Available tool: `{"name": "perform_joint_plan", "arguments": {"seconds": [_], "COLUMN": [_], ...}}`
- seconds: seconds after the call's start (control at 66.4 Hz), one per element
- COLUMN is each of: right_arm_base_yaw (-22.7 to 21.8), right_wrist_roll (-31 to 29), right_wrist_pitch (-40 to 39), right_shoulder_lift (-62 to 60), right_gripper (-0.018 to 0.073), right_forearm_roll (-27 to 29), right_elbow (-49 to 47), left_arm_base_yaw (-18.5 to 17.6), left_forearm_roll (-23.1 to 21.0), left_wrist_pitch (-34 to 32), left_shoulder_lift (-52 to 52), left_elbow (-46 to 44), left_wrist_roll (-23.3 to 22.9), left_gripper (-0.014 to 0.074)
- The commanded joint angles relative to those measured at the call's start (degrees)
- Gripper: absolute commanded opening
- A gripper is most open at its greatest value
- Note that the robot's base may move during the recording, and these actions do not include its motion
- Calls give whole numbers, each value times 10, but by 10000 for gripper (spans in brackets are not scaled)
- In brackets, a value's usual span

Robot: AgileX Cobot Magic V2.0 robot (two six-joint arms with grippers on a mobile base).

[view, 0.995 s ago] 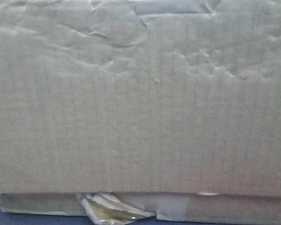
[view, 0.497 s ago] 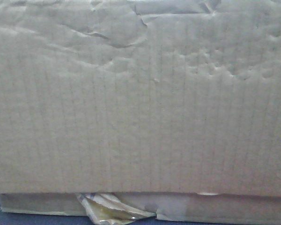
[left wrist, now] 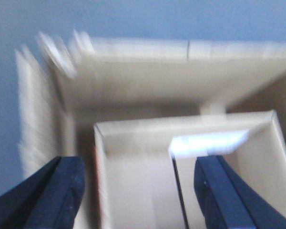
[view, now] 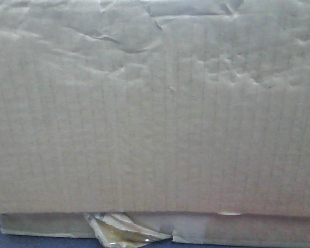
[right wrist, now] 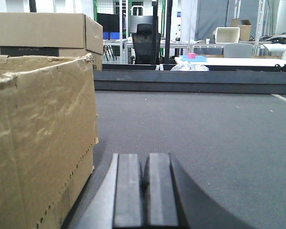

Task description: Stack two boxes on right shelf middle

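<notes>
Judging from the left wrist view, the step in hand is to take hold of a box (left wrist: 181, 125) by its wall. The left gripper (left wrist: 138, 164) is spread wide, one dark finger at 7 o'clock and the other at 5 o'clock, and the left wall of this open box stands between them. To do it well, I would lower the fingers evenly over that wall and close them near a corner, because the cardboard looks soft and dented and may fold in the middle. The carton is wide, so the other arm should probably help. The right gripper (right wrist: 146, 171) is pressed closed with nothing in it, low over the grey floor (right wrist: 205, 133), just beside another box (right wrist: 38, 143) at 9 o'clock. The picture is blurred, but the open box seems empty – I see only bare cardboard and a white strip (left wrist: 207, 142) at its rim. A bigger open box (left wrist: 148, 81) lies at 12 o'clock; whether the smaller one sits inside it I cannot tell. In the front view a creased cardboard face (view: 155, 119) fills everything, with torn tape (view: 119, 232) at 7 o'clock – metal shelving is visible in the background of the right wrist view.
</notes>
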Motion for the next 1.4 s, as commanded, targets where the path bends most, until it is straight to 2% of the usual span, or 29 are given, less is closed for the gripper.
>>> {"name": "perform_joint_plan", "arguments": {"seconds": [0.0,0.09,0.196,0.362,0.512,0.919,1.16,1.266,1.386], "right_arm_base_yaw": [-1,-1,-1,-1,-1,-1,-1,-1,-1], "right_wrist_roll": [-2,-2,-2,-2,-2,-2,-2,-2,-2], "right_wrist_pitch": [-9,-9,-9,-9,-9,-9,-9,-9,-9], "right_shoulder_lift": [-2,-2,-2,-2,-2,-2,-2,-2,-2], "right_gripper": [-162,-162,-162,-162,-162,-162,-162,-162,-162], "right_forearm_roll": [-2,-2,-2,-2,-2,-2,-2,-2,-2], "right_elbow": [-5,-5,-5,-5,-5,-5,-5,-5,-5], "left_arm_base_yaw": [1,18,38,61,61,61,67,84,87], "left_forearm_roll": [50,35,17,-7,-8,-49,-52,-70,-87], "left_wrist_pitch": [7,7,7,7,7,7,7,7,7], "left_shoulder_lift": [-21,-27,-27,-30,-31,-37,-37,-37,-37], "left_elbow": [-18,-16,6,71,126,233,241,241,241], "left_wrist_roll": [16,22,61,63,63,63,63,66,82], "left_gripper": [391,391,391,391,391,391,391,391,391]}}
